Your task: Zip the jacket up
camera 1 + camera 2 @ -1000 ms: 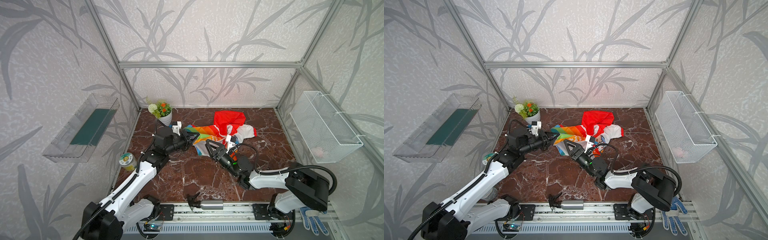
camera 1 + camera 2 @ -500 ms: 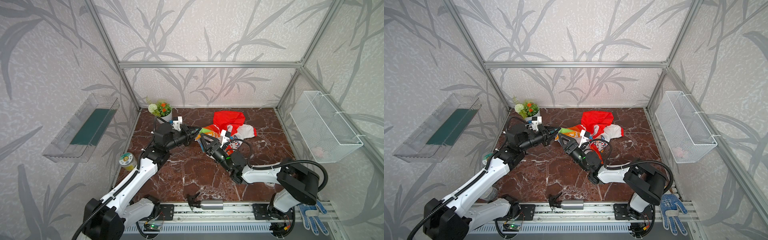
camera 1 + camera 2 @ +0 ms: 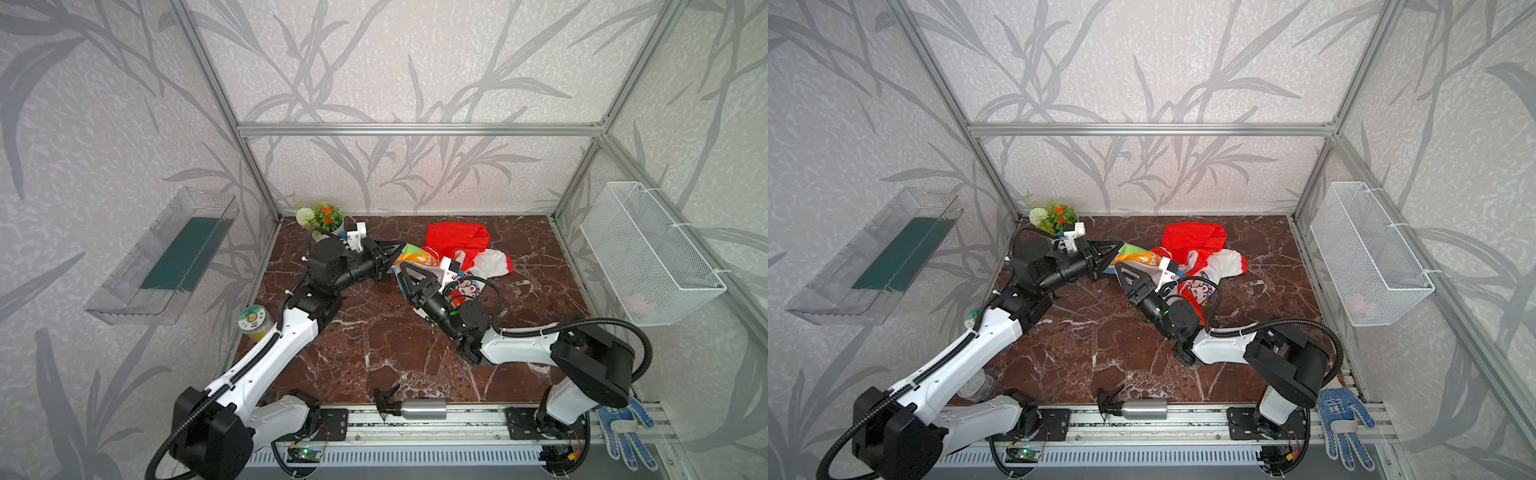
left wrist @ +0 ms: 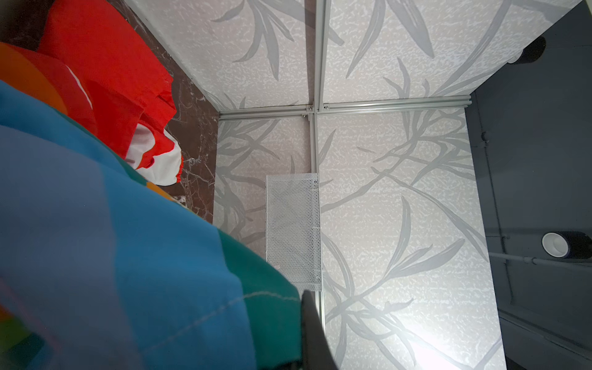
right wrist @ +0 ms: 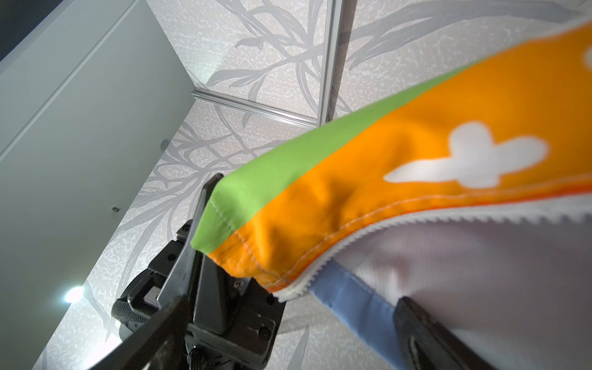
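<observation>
no word or number can be read outright. the jacket (image 3: 457, 243) carries white lettering on its orange stripe, seen close in the right wrist view, but only one whole white shape and part of a second show and they spell nothing legible; the cartoon print on its white panel in both top views has no readable caption. the jar (image 3: 252, 319) by the left wall has a round lid label with a small picture, its print too small to make out. the work glove (image 3: 1343, 419) bears a blue stamped mark on its palm, also unreadable.
</observation>
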